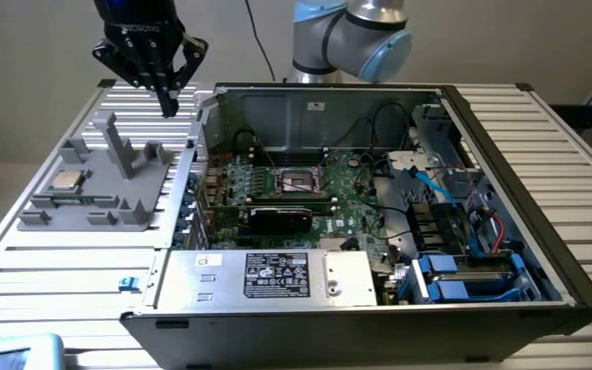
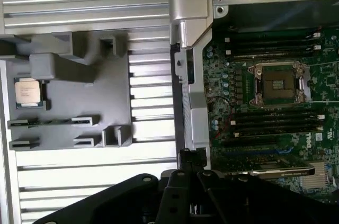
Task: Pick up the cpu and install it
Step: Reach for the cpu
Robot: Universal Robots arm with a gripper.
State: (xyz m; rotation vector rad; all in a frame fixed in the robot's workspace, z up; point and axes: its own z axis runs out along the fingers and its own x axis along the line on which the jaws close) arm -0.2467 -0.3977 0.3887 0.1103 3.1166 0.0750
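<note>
Behind your work stands a plain pale wall (image 1: 28, 46), and below it a slatted metal table (image 1: 59, 270). An open computer case (image 1: 378, 331) lies on the table and takes up most of the exterior view's right. The motherboard (image 1: 353, 196) lies in its floor, with cables and blue drive bays toward the exterior view's right. A labelled silver power supply (image 1: 265, 274) sits at the near edge. Just beside the case, at the exterior view's left, sits a grey holder block (image 1: 147, 185) with upright posts. Your tool (image 1: 170, 108) hangs above the holder's far end, near the case wall, its fingers pinched together and holding nothing. A black card (image 1: 280, 218) stands just in front of the open socket (image 1: 301, 181). The cpu (image 1: 67, 180) lies flat in a recess on the holder, well apart from the tool, with the tall posts near it.
</note>
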